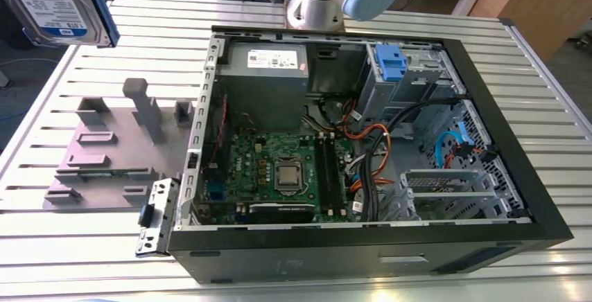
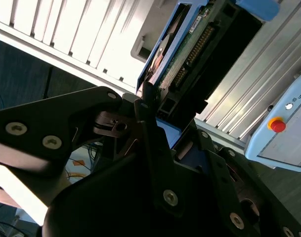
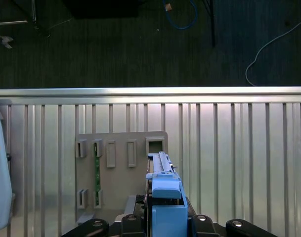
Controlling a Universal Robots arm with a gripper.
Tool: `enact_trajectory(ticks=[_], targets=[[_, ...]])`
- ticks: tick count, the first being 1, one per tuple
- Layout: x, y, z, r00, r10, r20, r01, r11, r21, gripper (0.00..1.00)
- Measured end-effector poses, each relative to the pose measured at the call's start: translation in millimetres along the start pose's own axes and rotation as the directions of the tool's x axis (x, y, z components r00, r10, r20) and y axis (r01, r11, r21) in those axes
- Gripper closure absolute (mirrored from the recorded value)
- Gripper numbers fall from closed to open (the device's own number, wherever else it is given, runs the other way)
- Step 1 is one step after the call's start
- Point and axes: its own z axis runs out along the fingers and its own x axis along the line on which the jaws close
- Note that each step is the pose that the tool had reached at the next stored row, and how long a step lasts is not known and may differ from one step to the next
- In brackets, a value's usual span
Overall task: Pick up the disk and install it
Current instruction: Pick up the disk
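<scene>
The disk [image 1: 55, 4] hangs in the air at the exterior view's upper left, well above the table, its blue-and-white label facing the camera and a blue rail along its edge. In both wrist views my gripper [image 2: 150, 106] is shut on the disk [image 2: 190, 49], whose circuit-board underside and blue rail run away from the black fingers. The first wrist view looks straight down along the disk [image 3: 162, 187], edge-on with a blue end piece, held by the gripper [image 3: 162, 222] above the grey fixture plate [image 3: 120, 168].
An open black computer case [image 1: 370, 143] lies on the slatted aluminium table [image 1: 55, 246], with a green motherboard, cables and a blue-clipped drive bay [image 1: 389, 63]. The grey fixture plate [image 1: 111, 149] lies beside it at the exterior view's left. A teach pendant [image 2: 283, 128] rests on the table.
</scene>
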Motion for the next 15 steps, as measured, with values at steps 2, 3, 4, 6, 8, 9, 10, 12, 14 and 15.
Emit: enact_trajectory(ticks=[2, 3, 4, 6, 8, 9, 10, 12, 14, 15], targets=[[0.0, 0.0, -0.4, 1.0, 0.0, -0.0001, 0.0, 1.0, -0.0001, 0.63], [0.0, 0.0, -0.6, 1.0, 0.0, -0.0001, 0.0, 1.0, -0.0001, 0.63], [0.0, 0.0, -0.7, 1.0, 0.0, 0.0, 0.0, 1.0, 0.0, 0.63], [0.0, 0.0, -1.1, 1.0, 0.0, 0.0, 0.0, 1.0, -0.0001, 0.63], [0.0, 0.0, -1.4, 1.0, 0.0, 0.0, 0.0, 1.0, 0.0, 0.63], [0.0, 0.0, -1.6, 1.0, 0.0, 0.0, 0.0, 1.0, 0.0, 0.63], [0.0, 0.0, -1.8, 1.0, 0.0, 0.0, 0.0, 1.0, -0.0001, 0.63], [0.0, 0.0, -2.2, 1.0, 0.0, 0.0, 0.0, 1.0, -0.0001, 0.63], [0.0, 0.0, -2.6, 1.0, 0.0, 0.0, 0.0, 1.0, 0.0, 0.63], [0.0, 0.0, -2.7, 1.0, 0.0, 0.0, 0.0, 1.0, 0.0, 0.63]])
